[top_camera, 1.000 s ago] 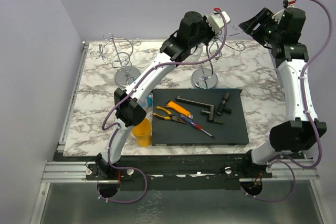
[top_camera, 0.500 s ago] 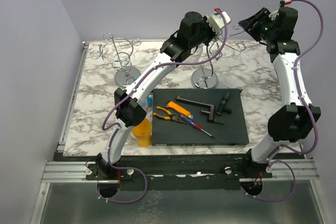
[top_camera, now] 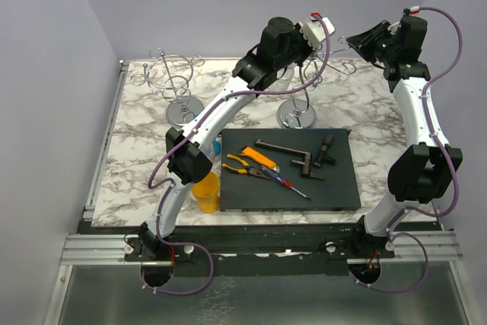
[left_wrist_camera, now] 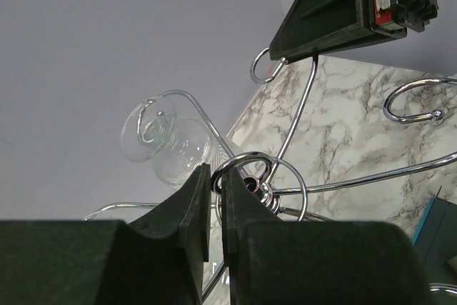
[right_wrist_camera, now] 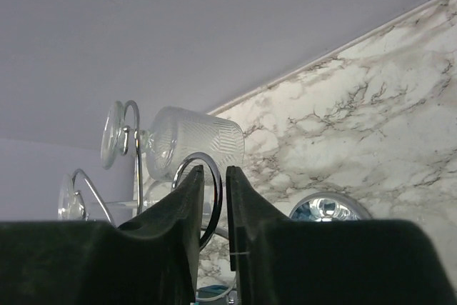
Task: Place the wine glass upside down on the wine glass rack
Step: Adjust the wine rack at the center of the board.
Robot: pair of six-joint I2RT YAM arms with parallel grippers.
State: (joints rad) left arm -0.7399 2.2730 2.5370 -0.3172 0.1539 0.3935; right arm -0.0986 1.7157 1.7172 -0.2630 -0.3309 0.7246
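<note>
The clear wine glass [left_wrist_camera: 171, 149] hangs upside down on the chrome wine glass rack [top_camera: 297, 114] at the back middle. It also shows in the right wrist view [right_wrist_camera: 193, 142], its foot hooked in a wire arm. My left gripper [top_camera: 293, 62] is over the rack's top; in the left wrist view [left_wrist_camera: 216, 176] its jaws are pressed on the centre ring [left_wrist_camera: 246, 169]. My right gripper [top_camera: 351, 39] is at the end loop of one rack arm; in its wrist view [right_wrist_camera: 214, 173] the jaws stand a narrow gap apart with a chrome loop [right_wrist_camera: 214, 205] between them.
A second, bare wire rack [top_camera: 173, 85] stands at the back left. A black mat [top_camera: 342, 184] in front holds pliers [top_camera: 251, 159], a screwdriver and dark metal tools. A yellow cup [top_camera: 205, 192] stands by the mat's left edge.
My right gripper has turned slightly, still reaching left, level with the rack arm's end loop. The left arm has not moved.
</note>
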